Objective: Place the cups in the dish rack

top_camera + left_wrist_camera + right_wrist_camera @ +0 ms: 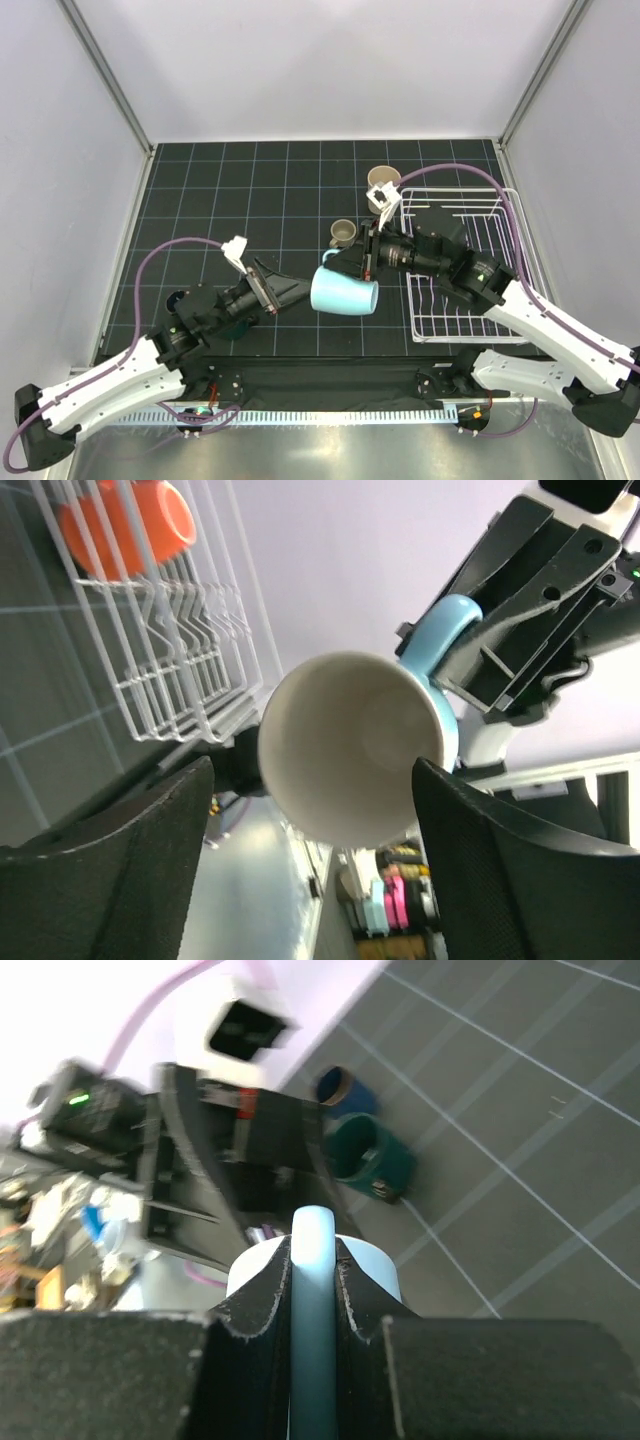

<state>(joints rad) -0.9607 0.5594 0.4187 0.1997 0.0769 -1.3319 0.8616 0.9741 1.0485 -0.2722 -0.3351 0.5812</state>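
Left gripper [298, 291] has its fingers apart, just off the open mouth of the blue mug [345, 292]. The mug lies sideways beside the rack [450, 322], its handle pinched tight by the right gripper [314, 1255]. An orange cup [125, 525] sits in the rack

Light blue mug [344, 291] fills gap between left gripper [300, 290] and right gripper [343, 262]. Taupe mug [343, 233], beige tumbler [382, 179] flank dish rack [445, 315] left side. Far-left counter [220, 190] open.
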